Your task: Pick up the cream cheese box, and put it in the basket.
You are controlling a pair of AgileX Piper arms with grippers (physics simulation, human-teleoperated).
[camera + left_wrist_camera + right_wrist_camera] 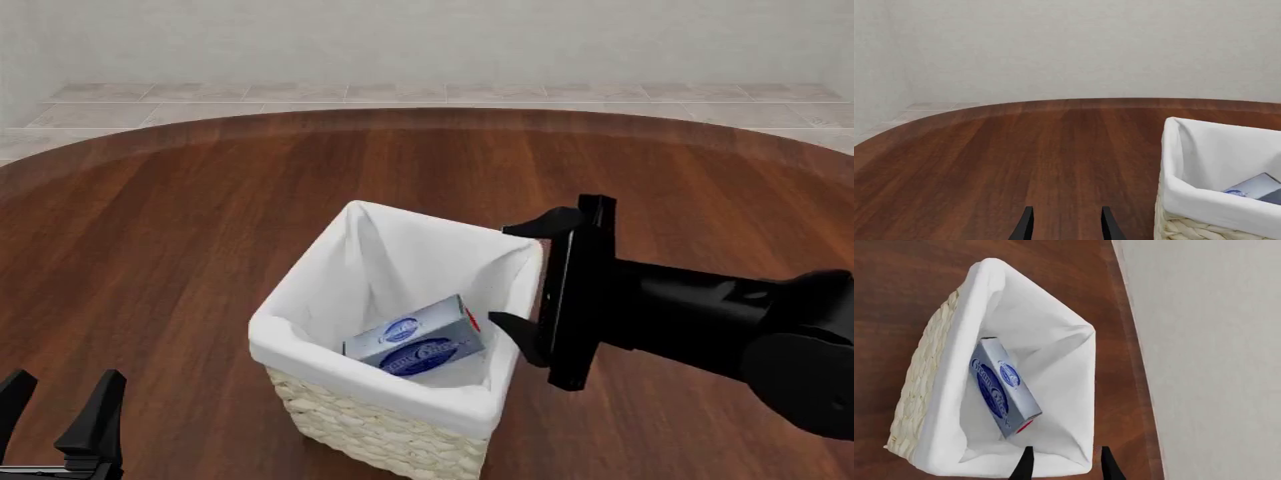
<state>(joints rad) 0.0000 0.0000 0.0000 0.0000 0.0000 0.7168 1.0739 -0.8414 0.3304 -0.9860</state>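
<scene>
The cream cheese box [418,343], pale blue-white with a dark blue oval logo, lies tilted inside the basket [350,408]. It also shows in the right wrist view [1003,386] and partly in the left wrist view [1256,188]. The basket is woven wicker with a white cloth liner [1047,340]. My right gripper [523,274] is open and empty, hovering just above the basket's right rim. My left gripper [60,407] is open and empty at the near left, well apart from the basket [1187,227].
The round dark wooden table [200,220] spreads around the basket. A tiled floor [400,95] and a pale wall lie beyond the table's far edge.
</scene>
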